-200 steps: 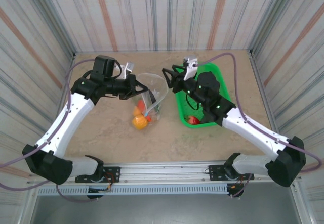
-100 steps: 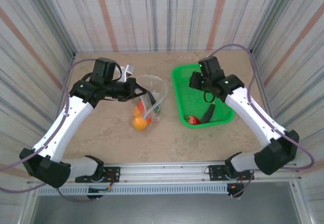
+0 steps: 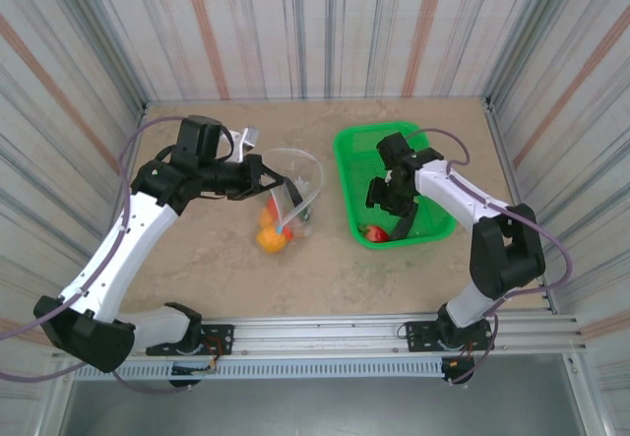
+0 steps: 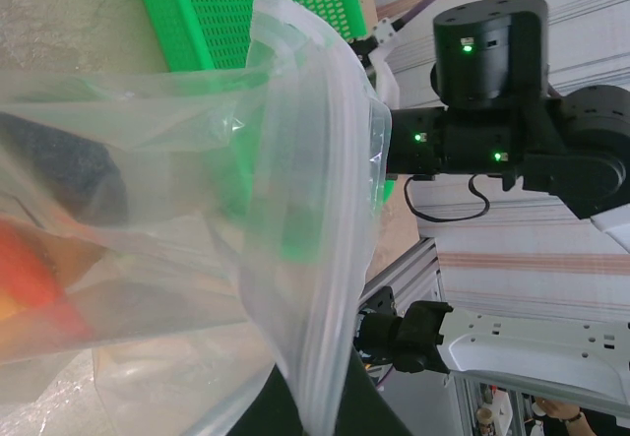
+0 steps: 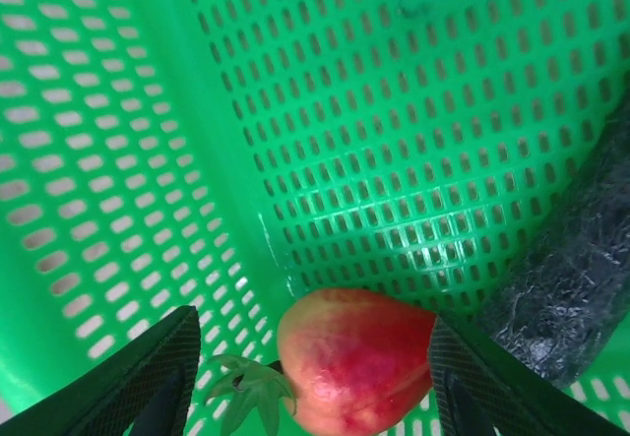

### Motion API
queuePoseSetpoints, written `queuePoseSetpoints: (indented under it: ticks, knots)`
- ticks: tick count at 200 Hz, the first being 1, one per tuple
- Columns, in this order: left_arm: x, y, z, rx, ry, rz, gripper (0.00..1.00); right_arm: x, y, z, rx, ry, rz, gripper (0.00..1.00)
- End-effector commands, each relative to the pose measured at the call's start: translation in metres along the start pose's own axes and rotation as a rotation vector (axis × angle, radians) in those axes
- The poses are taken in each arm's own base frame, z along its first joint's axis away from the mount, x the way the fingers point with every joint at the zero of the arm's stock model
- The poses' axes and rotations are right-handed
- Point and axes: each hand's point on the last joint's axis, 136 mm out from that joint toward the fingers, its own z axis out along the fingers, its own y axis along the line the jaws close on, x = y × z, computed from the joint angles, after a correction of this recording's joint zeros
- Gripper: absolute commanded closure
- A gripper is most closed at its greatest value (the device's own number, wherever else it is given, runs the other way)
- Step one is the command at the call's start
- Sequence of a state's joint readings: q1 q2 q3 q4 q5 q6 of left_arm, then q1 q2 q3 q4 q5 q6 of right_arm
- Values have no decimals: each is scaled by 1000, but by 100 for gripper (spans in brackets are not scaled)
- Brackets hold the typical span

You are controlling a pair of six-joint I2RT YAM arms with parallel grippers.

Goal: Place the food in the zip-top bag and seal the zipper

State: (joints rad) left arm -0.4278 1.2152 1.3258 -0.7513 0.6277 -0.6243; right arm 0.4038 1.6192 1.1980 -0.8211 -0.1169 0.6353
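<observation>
The zip-top bag (image 4: 305,190) was clear, glossy, crinkled plastic. The green basket (image 5: 394,111) was shiny perforated plastic; inside it the red fruit (image 5: 354,357) looked smooth and faintly glossy, the dark eggplant (image 5: 571,279) matt and grainy. The counter (image 3: 197,249) looked matt, mottled.

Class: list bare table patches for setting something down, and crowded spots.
Free: table front strip between zip-top bag and near edge; far strip between green basket and back wall. Crowded: basket's near end, right gripper straddling red fruit.
</observation>
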Motion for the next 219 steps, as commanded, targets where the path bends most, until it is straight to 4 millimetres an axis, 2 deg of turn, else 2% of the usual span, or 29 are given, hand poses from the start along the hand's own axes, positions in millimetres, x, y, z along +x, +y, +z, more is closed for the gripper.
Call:
queuePoseSetpoints:
  ticks: [1,42,82,123,162,189,196,219]
  knots:
    - [6,-7,-5,25,0,44,100,14,-9,5,17,85,-10,38]
    - [7,-4,-2,22,6,38,100,30,-20,19,81,152,-30,42]
    - [6,-4,-2,20,5,41,100,40,-25,35,111,194,-26,35]
    - [4,-3,0,12,5,50,100,39,-16,54,97,216,-3,35]
    - [4,-2,0,8,8,51,100,33,-18,65,125,200,4,48]
    - [3,-2,1,7,9,48,100,19,-22,58,127,150,30,57]
    - [3,-2,1,7,10,48,100,17,-23,55,123,137,34,65]
    - [2,-1,2,3,10,46,100,6,-29,45,133,87,45,68]
